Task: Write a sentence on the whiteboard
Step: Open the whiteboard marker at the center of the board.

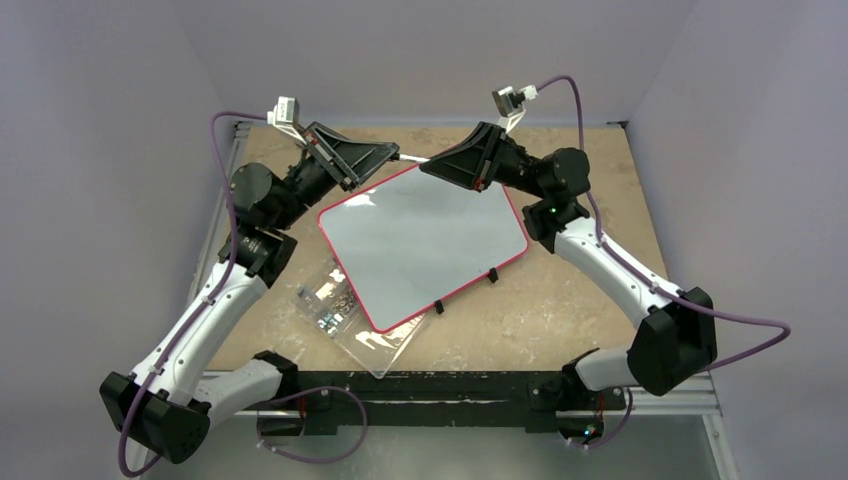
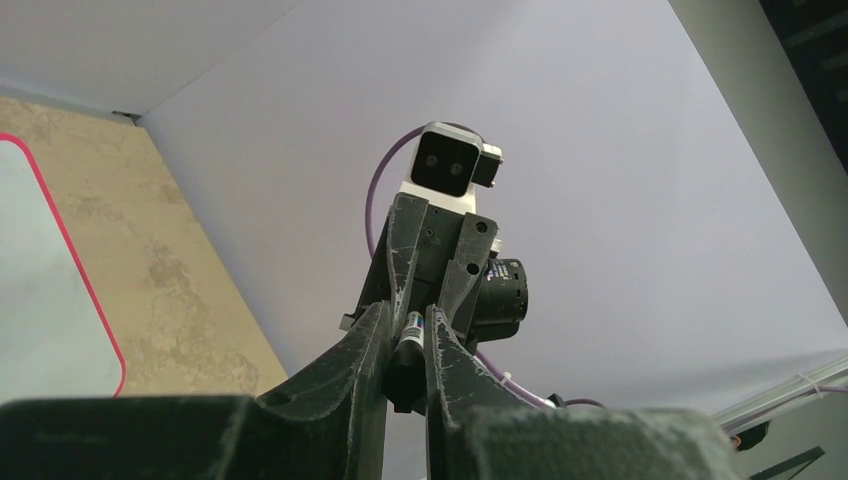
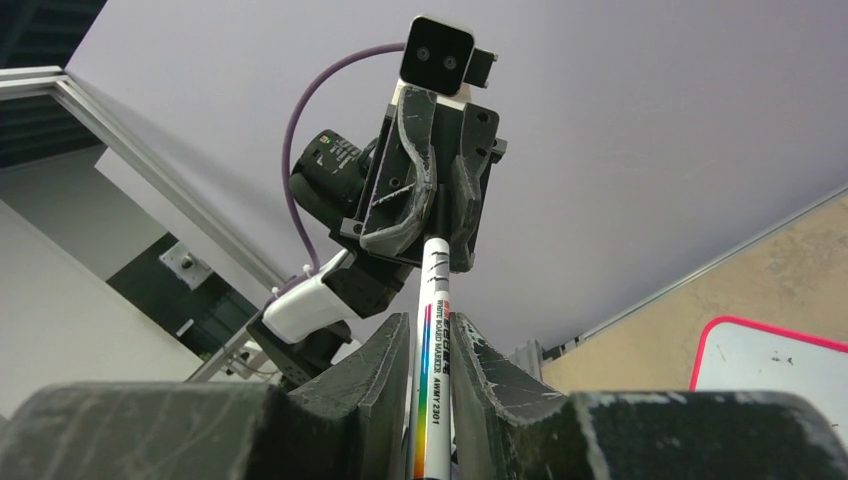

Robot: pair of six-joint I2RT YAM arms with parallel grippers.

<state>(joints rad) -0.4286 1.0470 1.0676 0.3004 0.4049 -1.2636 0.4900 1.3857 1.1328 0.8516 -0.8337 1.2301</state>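
I'm looking at one whiteboard [image 1: 420, 240] lying flat and skewed in the middle of the mottled tan table [image 1: 600, 200]. It's showing a smooth pale face, a thin red rim, rounded corners, and two small black feet [image 1: 492, 277] poking out along its near edge. Its near corner is overlapping a single clear plastic box [image 1: 375, 345] of small parts. Over the board's far edge my two grippers are meeting tip to tip on one marker [image 3: 436, 390], a slim white barrel with a rainbow stripe. The right gripper [image 3: 431, 320] is surrounding that barrel with part-open, scuffed black fingers, and the left gripper [image 2: 408, 315] is squeezing the marker's black end [image 2: 404, 372]. Two purple cables [image 1: 560, 85] are looping off the wrists.
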